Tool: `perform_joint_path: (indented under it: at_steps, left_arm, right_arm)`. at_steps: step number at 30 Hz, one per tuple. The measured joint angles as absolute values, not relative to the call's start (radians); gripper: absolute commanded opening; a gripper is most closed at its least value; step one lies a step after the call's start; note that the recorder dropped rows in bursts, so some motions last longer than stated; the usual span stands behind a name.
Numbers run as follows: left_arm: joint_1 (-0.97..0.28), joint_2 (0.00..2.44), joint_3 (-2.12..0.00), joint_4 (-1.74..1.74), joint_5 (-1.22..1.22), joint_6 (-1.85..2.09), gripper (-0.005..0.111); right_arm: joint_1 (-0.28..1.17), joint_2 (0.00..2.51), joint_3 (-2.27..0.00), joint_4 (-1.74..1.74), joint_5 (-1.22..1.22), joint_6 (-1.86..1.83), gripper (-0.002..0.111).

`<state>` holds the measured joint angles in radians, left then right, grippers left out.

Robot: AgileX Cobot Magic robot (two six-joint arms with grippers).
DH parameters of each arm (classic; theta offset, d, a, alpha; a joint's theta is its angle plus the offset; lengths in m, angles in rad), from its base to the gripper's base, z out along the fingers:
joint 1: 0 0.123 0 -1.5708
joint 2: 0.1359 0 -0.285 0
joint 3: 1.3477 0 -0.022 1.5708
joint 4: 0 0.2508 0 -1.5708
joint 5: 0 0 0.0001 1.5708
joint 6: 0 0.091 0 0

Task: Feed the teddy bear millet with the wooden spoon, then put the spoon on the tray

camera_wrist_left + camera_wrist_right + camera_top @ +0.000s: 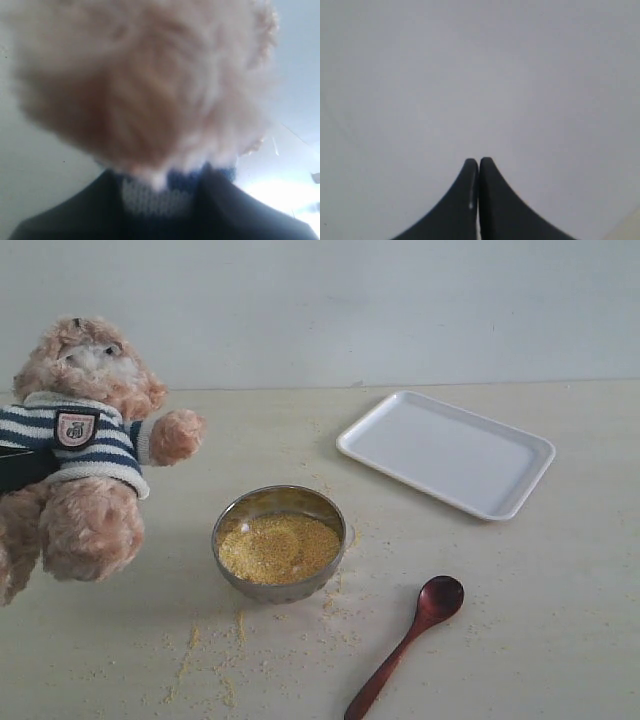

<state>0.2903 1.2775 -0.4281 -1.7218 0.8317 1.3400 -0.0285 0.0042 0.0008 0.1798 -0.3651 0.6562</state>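
The teddy bear (85, 455), fluffy light brown in a navy-and-white striped shirt, is held up off the table at the far left, leaning back. My left gripper (22, 466) comes in from the left edge and is shut on the bear's striped body (157, 197), whose fur fills the left wrist view. The millet (279, 547) lies in a steel bowl (279, 542) at the centre. The wooden spoon (408, 640) lies on the table at the lower right, bowl end up. The white tray (447, 452) sits at the back right. My right gripper (479, 162) is shut on nothing, facing a plain grey surface.
Spilled millet grains (215, 645) are scattered on the table in front of and beside the bowl. A plain wall rises behind the table's far edge.
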Motion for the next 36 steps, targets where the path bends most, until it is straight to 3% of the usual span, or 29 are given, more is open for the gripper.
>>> perform_joint_path:
  at_steps: [9,15,21,25,31,36]
  left_arm:
    - [0.29,1.278,-0.43,-1.722,0.839,1.34,0.005]
    - [0.29,1.278,-0.43,-1.723,0.837,1.347,0.005]
    - [0.29,1.278,-0.43,-1.723,0.737,1.354,0.005]
    - [0.29,1.278,-0.43,-1.723,0.722,1.354,0.005]
    - [0.29,1.278,-0.43,-1.723,0.721,1.354,0.005]
    - [0.29,1.278,-0.43,-1.723,0.721,1.354,0.005]
  right_arm:
    - [-0.029,0.002,-0.009,0.405,-0.746,0.65,0.0]
    - [-0.029,0.031,-0.318,0.316,-0.76,0.761,0.0]
    - [-0.029,0.381,-0.767,-0.496,-0.522,0.548,0.0]
    - [-0.029,0.671,-0.89,-0.808,-0.186,0.535,0.0]
    - [-0.027,1.008,-0.93,-0.617,0.462,0.665,0.0]
    - [0.061,1.084,-0.93,-0.188,0.616,0.28,0.0]
